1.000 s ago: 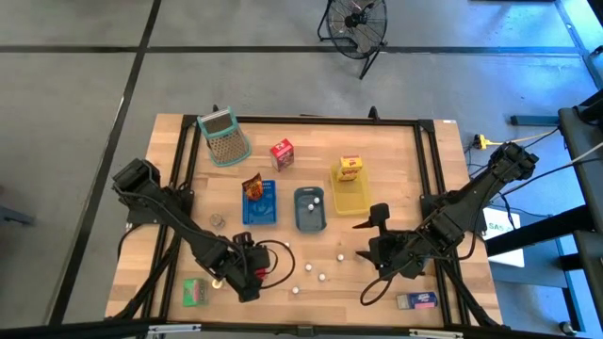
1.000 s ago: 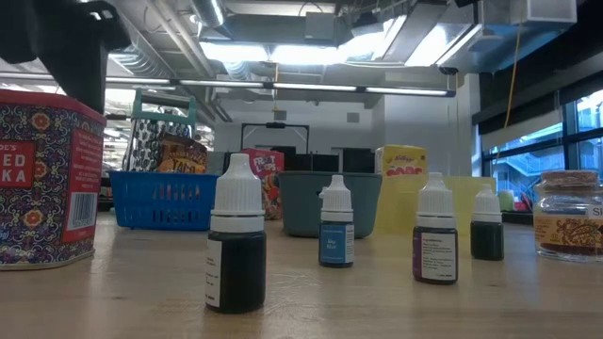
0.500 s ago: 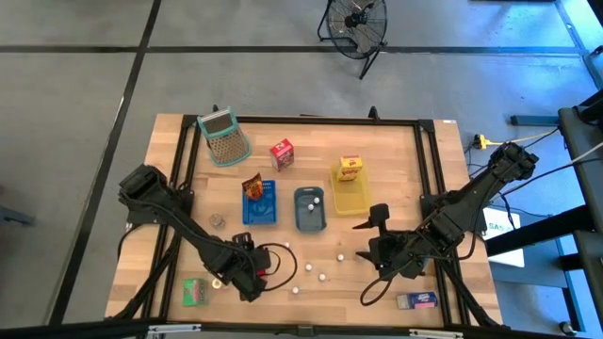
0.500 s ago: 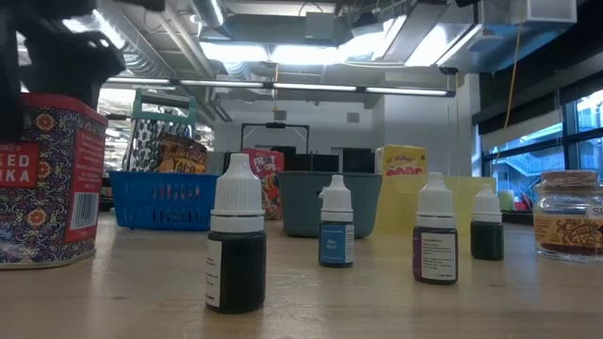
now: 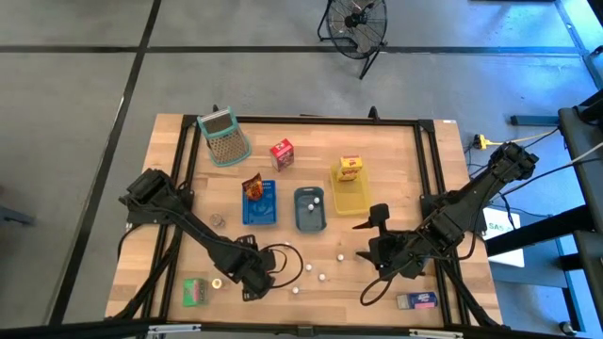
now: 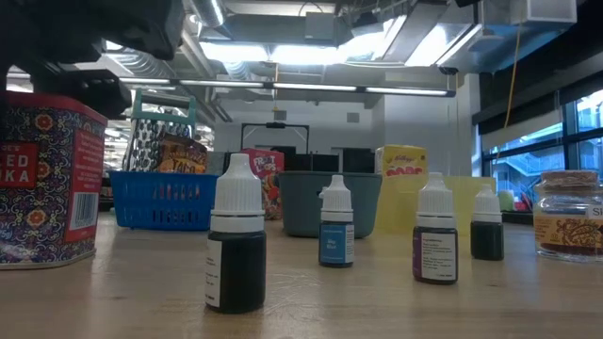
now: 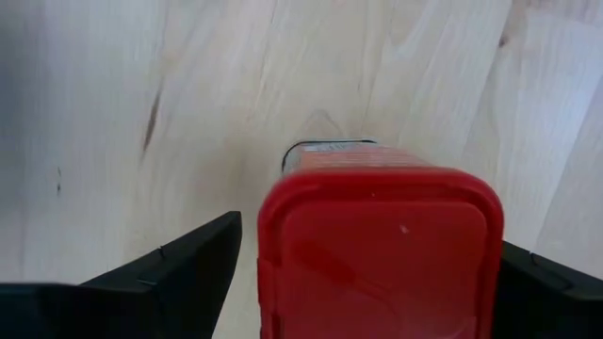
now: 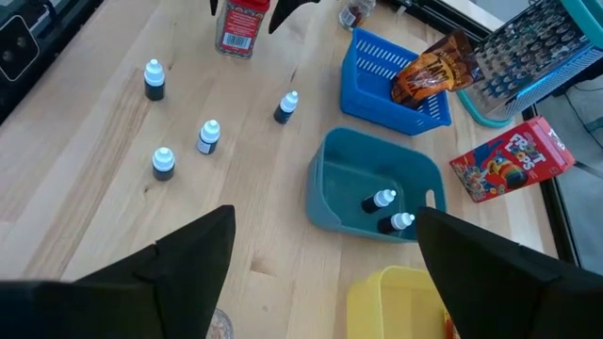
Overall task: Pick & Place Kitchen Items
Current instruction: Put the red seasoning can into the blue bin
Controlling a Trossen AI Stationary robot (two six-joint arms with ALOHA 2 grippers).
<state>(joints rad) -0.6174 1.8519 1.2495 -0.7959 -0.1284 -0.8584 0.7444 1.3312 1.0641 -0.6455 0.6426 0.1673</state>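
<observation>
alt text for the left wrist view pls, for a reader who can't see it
A red tin, seen from above its red lid, stands on the pale wooden table between the open left gripper's two dark fingers, one on each side. No contact is visible.

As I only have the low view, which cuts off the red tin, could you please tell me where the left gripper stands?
Observer: The left gripper is over the red tin, fingers open either side of its lid, not gripping.
Operator: Thanks; is anything inside the grey-blue tray?
Observer: Yes, the grey-blue tray holds two dropper bottles.
Operator: And the right gripper?
Observer: The right gripper hovers open, right of the loose bottles.
</observation>
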